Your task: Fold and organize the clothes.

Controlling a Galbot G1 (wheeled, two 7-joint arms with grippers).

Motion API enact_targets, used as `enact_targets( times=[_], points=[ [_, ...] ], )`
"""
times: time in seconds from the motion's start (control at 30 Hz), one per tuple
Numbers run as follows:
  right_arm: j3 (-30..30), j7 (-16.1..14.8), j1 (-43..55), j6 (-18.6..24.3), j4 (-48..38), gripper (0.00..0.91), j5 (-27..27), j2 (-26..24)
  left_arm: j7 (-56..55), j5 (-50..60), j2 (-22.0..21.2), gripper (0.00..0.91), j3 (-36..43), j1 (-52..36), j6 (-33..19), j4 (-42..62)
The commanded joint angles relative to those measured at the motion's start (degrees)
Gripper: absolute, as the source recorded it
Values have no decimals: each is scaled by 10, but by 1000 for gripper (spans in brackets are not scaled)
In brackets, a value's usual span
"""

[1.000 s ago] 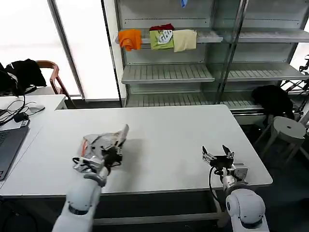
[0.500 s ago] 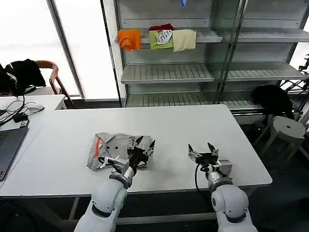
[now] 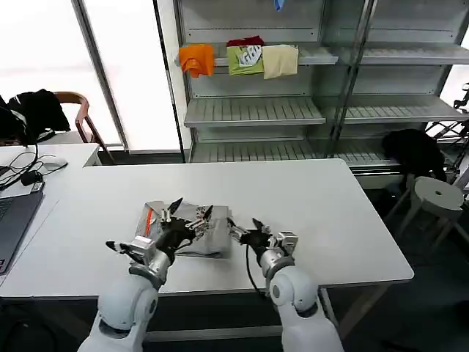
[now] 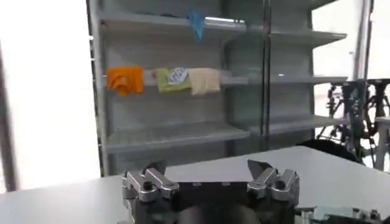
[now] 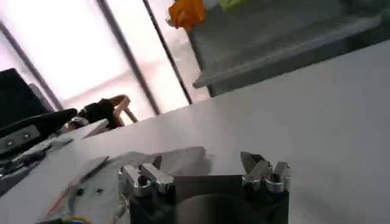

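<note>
A folded light grey shirt (image 3: 192,231) with an orange stripe lies on the white table (image 3: 308,191), near the front edge and left of centre. My left gripper (image 3: 142,229) is open over the shirt's middle, with its fingers spread wide. In the left wrist view, that left gripper (image 4: 207,167) holds nothing and bare table lies beyond it. My right gripper (image 3: 245,229) is open at the shirt's right edge. The right wrist view shows the right gripper (image 5: 203,161) empty, with the grey shirt (image 5: 183,157) just beyond its fingertips.
Behind the table, a metal shelf unit (image 3: 253,110) carries orange (image 3: 197,59), green (image 3: 245,59) and cream (image 3: 281,60) garments. A laptop (image 3: 11,220) sits on a side table at the left. A chair with a black garment (image 3: 33,110) stands at the back left and a stool (image 3: 436,194) at the right.
My left gripper laid the shirt flat, let go and drew back towards the left. My right gripper swung left across the table to the shirt's right edge.
</note>
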Motion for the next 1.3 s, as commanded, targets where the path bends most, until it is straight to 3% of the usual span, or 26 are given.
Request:
enact_targets(
  times=[0.03,0.17,0.2,0.23,0.27,0.3,0.33,0.93,1.3],
  points=[
    [-60,9,26,-6,-60,907,106,28,6,-102,42,907,-136,63,-5,-11],
    [-61,11,15,-6,-59,907,106,28,5,-123,59,907,-164,84,-9,4],
    [-60,10,13,-6,-59,766,106,28,4,-129,62,907,-170,86,-8,8],
    [-60,11,13,-6,-58,464,106,28,3,-129,64,907,-176,88,-8,9],
    [-59,11,12,-6,-57,282,107,28,2,-130,66,907,-180,90,-8,9],
    [-58,11,11,-6,-56,30,107,28,2,-133,67,907,-183,92,-8,9],
    [-58,13,11,-6,-55,0,108,28,1,-133,68,907,-186,93,-6,8],
    [-37,67,7,-6,-29,0,120,17,-9,-147,66,907,-208,96,-1,13],
    [0,92,2,-8,15,0,122,-42,-13,-145,66,907,-208,94,-1,16]
  ],
)
